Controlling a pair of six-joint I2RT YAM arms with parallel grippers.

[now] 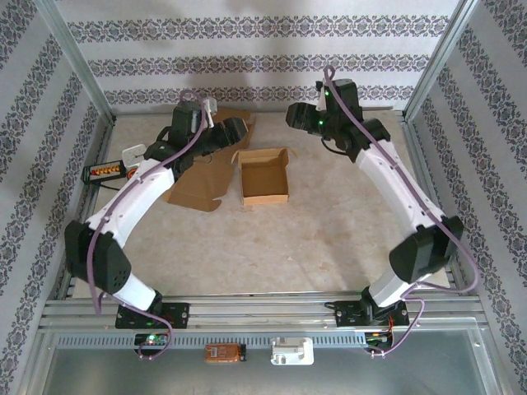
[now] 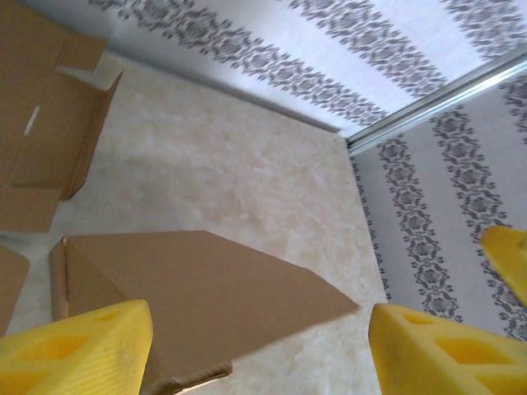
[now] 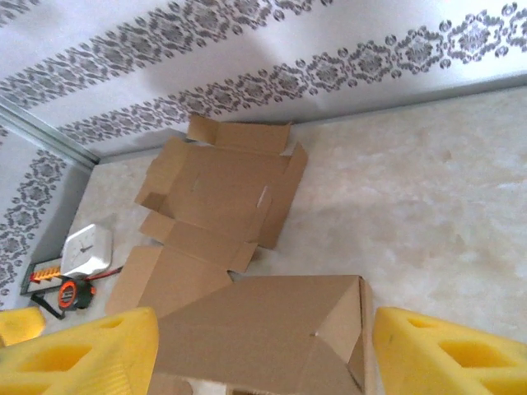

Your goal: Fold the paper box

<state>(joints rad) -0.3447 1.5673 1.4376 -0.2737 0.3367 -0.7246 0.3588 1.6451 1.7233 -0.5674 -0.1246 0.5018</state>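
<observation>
On the table (image 1: pixel 329 239): one folded box (image 1: pixel 263 177), two flat blanks (image 3: pixel 218 185); left tool (image 2: pixel 259 346), right tool (image 3: pixel 263 346) apart.

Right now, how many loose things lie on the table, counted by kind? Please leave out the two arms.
Folded box: 1
Flat cardboard sheets: 2
White block: 1
Tape measure: 1
Tool strip: 1
Total: 6
</observation>
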